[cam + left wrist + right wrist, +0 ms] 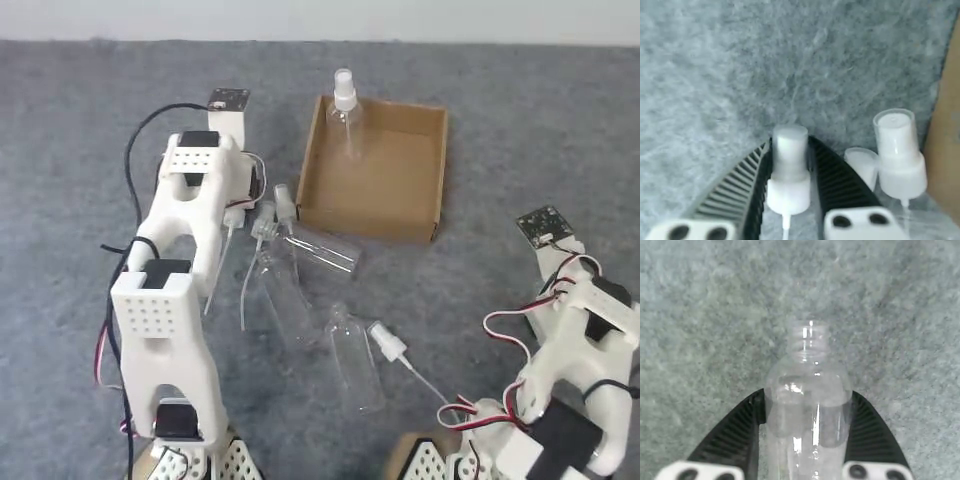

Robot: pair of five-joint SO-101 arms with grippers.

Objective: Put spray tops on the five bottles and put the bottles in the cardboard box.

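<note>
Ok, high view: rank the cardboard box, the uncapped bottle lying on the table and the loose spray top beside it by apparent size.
1. cardboard box
2. uncapped bottle
3. loose spray top

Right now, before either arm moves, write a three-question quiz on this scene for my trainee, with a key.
1. True or false: the left end effector is shut on a spray top.
2. What does the right end effector hold? A: a loose cap. B: an uncapped bottle. C: nothing.
3. Fill in: the cardboard box holds ___ bottle(s).

Key
1. True.
2. B.
3. One: the capped bottle at the box's far wall.
</note>
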